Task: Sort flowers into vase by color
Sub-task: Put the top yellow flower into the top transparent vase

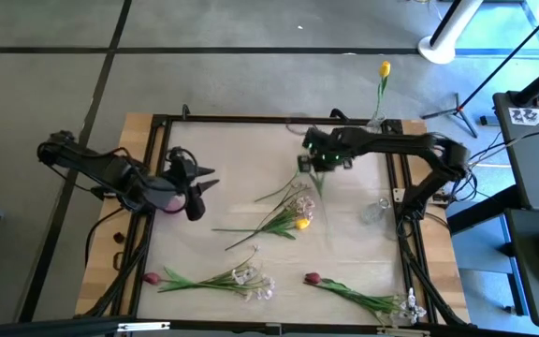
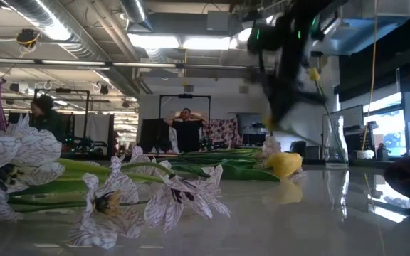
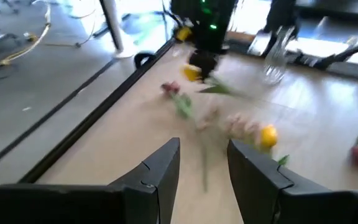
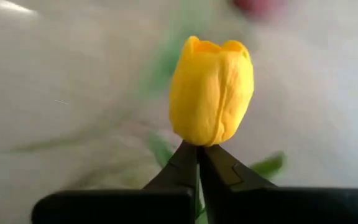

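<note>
- Right gripper: jaws clenched on the stem of a yellow tulip, just under the bloom; the bloom stands upright above the fingertips. In the high view this gripper sits over the far middle of the bench.
- Left gripper: over the left side of the bench, jaws released, nothing between them; its fingers point across at the flowers.
- Second yellow tulip lies mid-bench among white blossom sprays.
- Dark red tulip lies near the front left edge; another dark red tulip at front centre, stem running right.
- Third yellow tulip stands in a clear vase at the far edge.
- Empty-looking clear vase near the right rail.
</note>
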`<action>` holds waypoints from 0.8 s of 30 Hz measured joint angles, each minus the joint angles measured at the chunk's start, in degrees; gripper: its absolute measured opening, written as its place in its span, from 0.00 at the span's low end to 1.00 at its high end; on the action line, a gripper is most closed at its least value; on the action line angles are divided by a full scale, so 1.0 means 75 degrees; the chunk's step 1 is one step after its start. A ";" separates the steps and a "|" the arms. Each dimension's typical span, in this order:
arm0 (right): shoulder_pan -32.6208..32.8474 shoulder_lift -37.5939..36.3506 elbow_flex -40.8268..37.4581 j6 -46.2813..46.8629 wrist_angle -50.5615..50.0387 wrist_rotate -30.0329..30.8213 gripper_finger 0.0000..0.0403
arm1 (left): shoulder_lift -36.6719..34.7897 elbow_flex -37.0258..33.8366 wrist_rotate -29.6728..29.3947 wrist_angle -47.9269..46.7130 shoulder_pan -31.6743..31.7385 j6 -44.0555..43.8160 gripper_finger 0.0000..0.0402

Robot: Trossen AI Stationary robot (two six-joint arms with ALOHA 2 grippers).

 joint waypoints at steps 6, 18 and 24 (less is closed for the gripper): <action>0.0086 -0.1641 0.0874 -0.2262 0.1055 0.1985 0.01 | -0.0553 0.0000 0.0136 0.1595 0.0322 0.1170 0.33; -0.1297 -0.4614 0.0312 -0.6013 0.1494 0.5290 0.00 | -0.0515 0.0003 0.0195 0.4683 0.1633 0.2173 0.33; -0.2198 -0.5402 -0.0198 -0.8022 0.3513 0.5846 0.00 | -0.0393 0.0003 0.0267 0.5000 0.2044 0.1679 0.33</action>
